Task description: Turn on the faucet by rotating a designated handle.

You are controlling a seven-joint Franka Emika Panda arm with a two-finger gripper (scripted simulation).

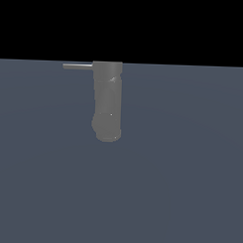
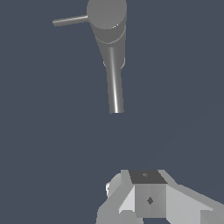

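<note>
- Gripper (image 2: 151, 205) appears only in the wrist view, as pale blocky housing; its fingertips are out of view, so I cannot tell whether it is released or clenched.
- It touches nothing and sits well apart from the faucet (image 1: 107, 100).
- In the exterior view, the faucet stands on a slate-blue desk (image 1: 181, 185).
- Handle (image 1: 77, 66) projects from its top toward 9 o'clock.
</note>
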